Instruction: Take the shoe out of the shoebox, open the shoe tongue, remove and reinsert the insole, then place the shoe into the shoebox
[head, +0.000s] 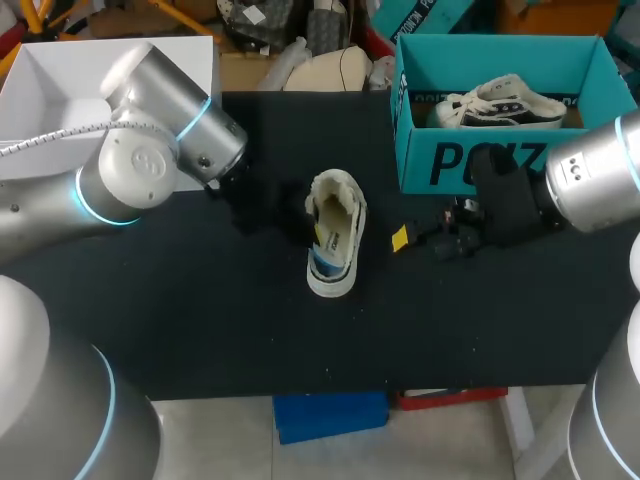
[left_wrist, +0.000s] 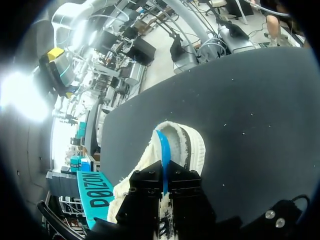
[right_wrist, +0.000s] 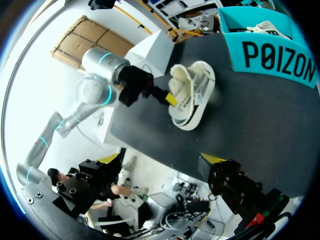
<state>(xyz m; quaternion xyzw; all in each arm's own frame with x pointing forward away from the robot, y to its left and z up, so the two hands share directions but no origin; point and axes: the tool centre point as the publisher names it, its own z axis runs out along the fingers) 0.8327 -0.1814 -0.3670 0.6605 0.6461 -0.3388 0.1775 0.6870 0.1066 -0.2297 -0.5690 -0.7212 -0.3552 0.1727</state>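
A white shoe (head: 335, 240) lies on its side in the middle of the black table, opening toward my left arm, blue insole (left_wrist: 163, 150) showing inside. My left gripper (left_wrist: 164, 181) is at the shoe's opening, its black fingers shut on the edge of the insole; the right wrist view shows this gripper (right_wrist: 170, 98) against the shoe (right_wrist: 196, 92). My right gripper (head: 412, 238) hangs open just right of the shoe, with nothing between its fingers (right_wrist: 212, 159). The teal shoebox (head: 430, 165) stands at the back right with a second shoe (head: 500, 103) in it.
A white open box (head: 60, 95) stands at the back left behind my left arm. The table's front edge (head: 330, 390) runs below the shoe. In the right wrist view the shoebox (right_wrist: 272, 57) is beyond the shoe.
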